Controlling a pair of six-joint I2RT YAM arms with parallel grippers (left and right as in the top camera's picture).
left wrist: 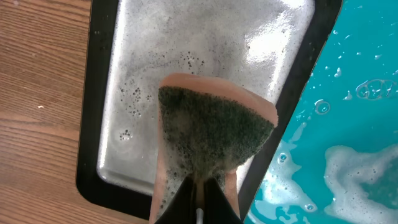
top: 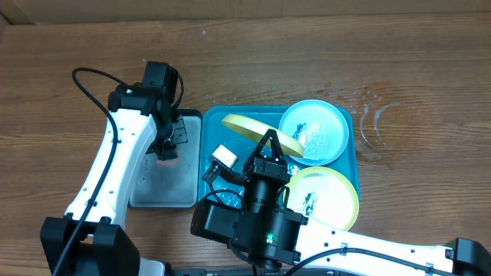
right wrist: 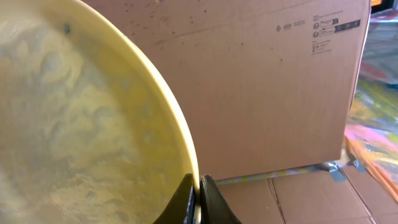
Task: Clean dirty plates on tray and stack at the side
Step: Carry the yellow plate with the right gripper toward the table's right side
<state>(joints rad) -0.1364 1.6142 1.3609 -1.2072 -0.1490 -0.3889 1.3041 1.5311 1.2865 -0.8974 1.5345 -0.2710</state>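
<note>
Tray (top: 209, 123) holds a blue plate (top: 313, 132) and a yellow-green plate (top: 326, 198). Right gripper (right wrist: 198, 190) clamps a third plate (right wrist: 81, 118) by its rim; left gripper (left wrist: 200, 188) clamps a sponge (left wrist: 214, 134).

Bright, even light; glare whitens the wet grey tray (left wrist: 205, 37), and the close yellow plate (right wrist: 81, 124) blurs.

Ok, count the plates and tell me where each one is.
3. A blue-rimmed plate lies at the tray's far right corner; a yellow-green plate lies at its near right corner; a second yellow-green plate is held tilted over the tray by the right claw. None looks hidden.
</note>
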